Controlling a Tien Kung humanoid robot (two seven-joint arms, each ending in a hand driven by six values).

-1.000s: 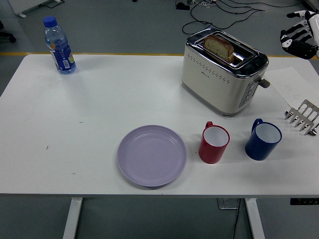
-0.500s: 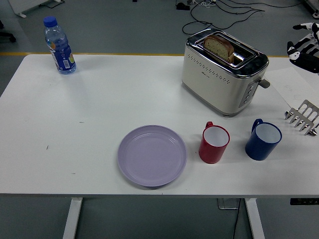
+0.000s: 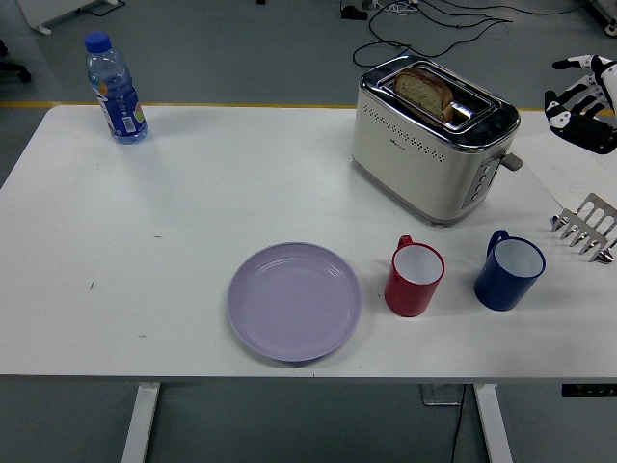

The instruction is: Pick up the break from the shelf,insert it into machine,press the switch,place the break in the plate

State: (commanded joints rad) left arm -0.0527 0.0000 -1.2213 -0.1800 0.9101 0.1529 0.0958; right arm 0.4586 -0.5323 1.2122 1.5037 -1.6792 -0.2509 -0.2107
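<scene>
One slice of bread (image 3: 424,91) stands in the near slot of the toaster (image 3: 434,145), a boxy cream body with a chrome top and a side lever; the crust rises above the rim. Round lilac plate (image 3: 294,301), smooth, nothing on it, sits at the white counter's (image 3: 193,212) near edge. Red mug (image 3: 415,279) and blue mug (image 3: 508,271) stand beside it, both showing white insides with no contents. Metal toast rack (image 3: 586,226) holds nothing. Plastic water bottle (image 3: 115,89), blue cap, far left. Right hand (image 3: 582,95) hovers at the frame's right edge, fingers spread, gripping nothing.
</scene>
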